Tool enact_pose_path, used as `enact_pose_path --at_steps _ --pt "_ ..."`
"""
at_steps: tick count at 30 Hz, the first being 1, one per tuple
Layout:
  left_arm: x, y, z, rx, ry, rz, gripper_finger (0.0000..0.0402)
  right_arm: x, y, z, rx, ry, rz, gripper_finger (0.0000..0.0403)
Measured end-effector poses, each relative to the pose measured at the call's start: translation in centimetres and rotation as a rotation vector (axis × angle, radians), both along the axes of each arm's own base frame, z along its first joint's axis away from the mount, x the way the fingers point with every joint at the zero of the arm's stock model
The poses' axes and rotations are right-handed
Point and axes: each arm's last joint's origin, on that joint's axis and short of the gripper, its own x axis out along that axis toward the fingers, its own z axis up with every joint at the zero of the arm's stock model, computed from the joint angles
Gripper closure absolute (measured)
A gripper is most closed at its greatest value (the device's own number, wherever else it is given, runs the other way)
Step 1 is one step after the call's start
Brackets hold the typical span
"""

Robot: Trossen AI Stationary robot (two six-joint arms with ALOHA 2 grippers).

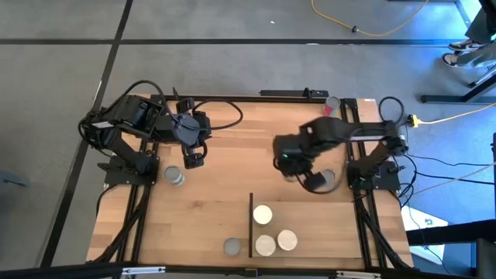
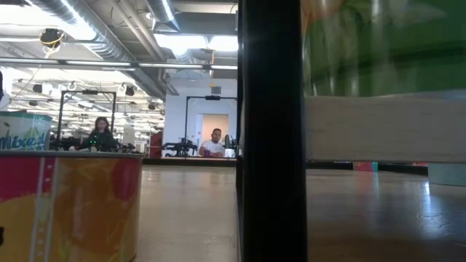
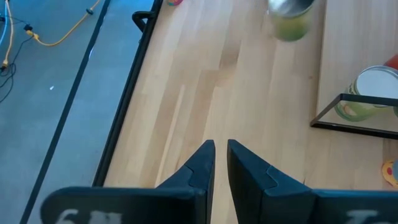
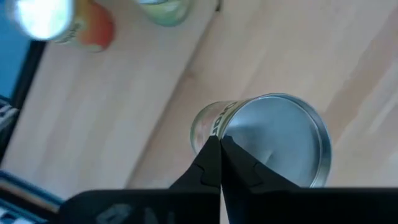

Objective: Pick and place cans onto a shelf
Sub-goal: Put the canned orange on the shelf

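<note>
Overhead, right gripper [image 4: 220,146] clenched empty above silver-topped can [image 4: 273,140], wrist view alone showing green sides, left gripper [image 3: 221,149] nearly closed.

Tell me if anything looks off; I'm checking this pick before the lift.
The right gripper is shut with nothing between its fingers. Its tips sit over the silver top of a can rather than around its sides, so it looks like a missed grasp. Nothing appears spilled or tipped.

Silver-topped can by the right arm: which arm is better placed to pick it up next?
Right, I'd judge. The right tool hangs directly over the silver-topped can, though its fingers are shut and must open first. The left tool, also shut, sits on the table's far-left side, nearer another can.
</note>
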Motion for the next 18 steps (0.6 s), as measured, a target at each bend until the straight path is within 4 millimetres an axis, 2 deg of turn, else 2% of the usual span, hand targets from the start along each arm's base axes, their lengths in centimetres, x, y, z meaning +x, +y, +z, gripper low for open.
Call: enact_pose_path --at_steps 5,9,15,18 --pt "0.0 0.0 0.0 0.0 0.0 -0.001 0.0367 -2.8 2.1 0.2 0.034 -0.01 -0.054 0.0403" --pt "0.0 0.0 0.0 0.0 0.0 -0.001 0.0365 -3.9 3.9 -0.7 0.1 -0.124 -0.087 0.0403" --pt "0.0 0.0 0.0 -0.001 0.0 -0.001 0.0367 -4.9 5.9 -4.3 0.07 -0.181 -0.17 0.0403" --pt "0.0 0.0 0.0 -0.001 0.0 -0.001 0.0365 -4.6 6.7 -6.5 0.064 -0.208 -0.189 0.0403"
